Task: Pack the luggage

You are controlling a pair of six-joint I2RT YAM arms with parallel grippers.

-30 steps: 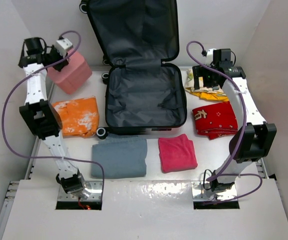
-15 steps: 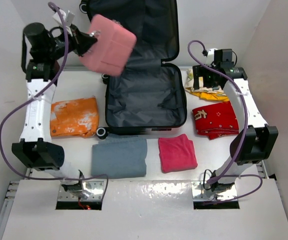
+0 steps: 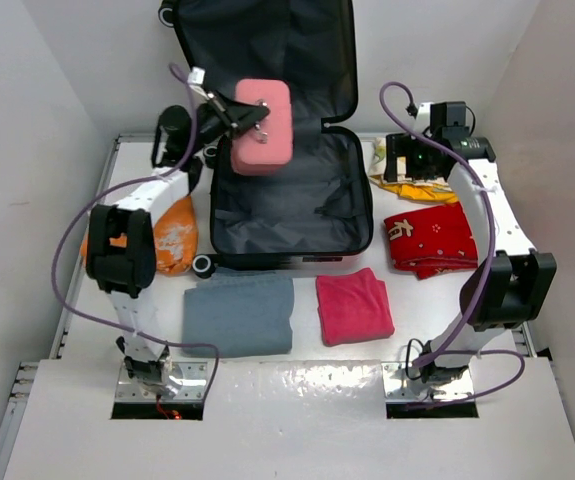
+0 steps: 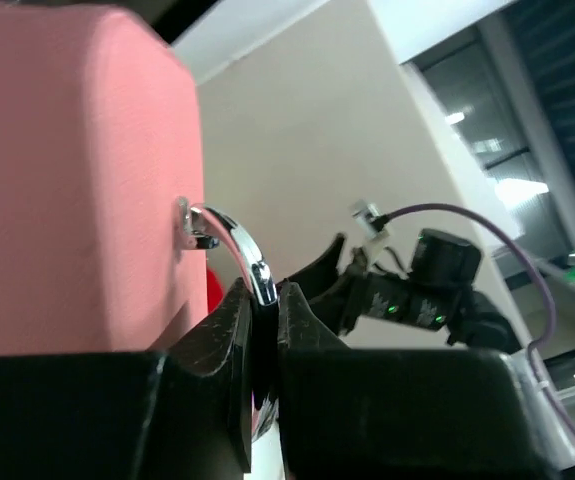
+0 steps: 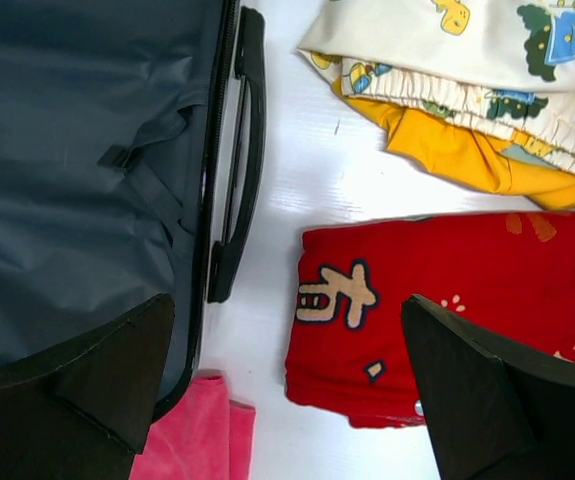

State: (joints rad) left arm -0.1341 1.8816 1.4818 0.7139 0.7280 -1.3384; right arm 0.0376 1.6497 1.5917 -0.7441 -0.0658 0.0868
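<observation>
The luggage (image 3: pixel 297 215) lies open mid-table, its dark grey lining bare and its lid leaning on the back wall. My left gripper (image 3: pixel 237 118) is shut on the metal handle (image 4: pixel 229 238) of a pink box-shaped case (image 3: pixel 264 126), and holds it in the air over the luggage's far-left corner. The case (image 4: pixel 77 180) fills the left of the left wrist view. My right gripper (image 3: pixel 408 166) hangs open at the luggage's right side. In its wrist view the right gripper (image 5: pixel 285 300) is over the table between the luggage (image 5: pixel 67 150) and a red garment (image 5: pixel 447 300).
Folded clothes ring the luggage: an orange piece (image 3: pixel 170 235) on the left, a grey one (image 3: pixel 239 313) and a pink towel (image 3: pixel 354 306) in front. A red garment (image 3: pixel 429 238) and a yellow, cartoon-print pile (image 3: pixel 407 182) lie to the right. White walls enclose the table.
My left arm lifted the pink case from the table's far-left corner and swung it right, over the luggage. The right arm has not moved.
</observation>
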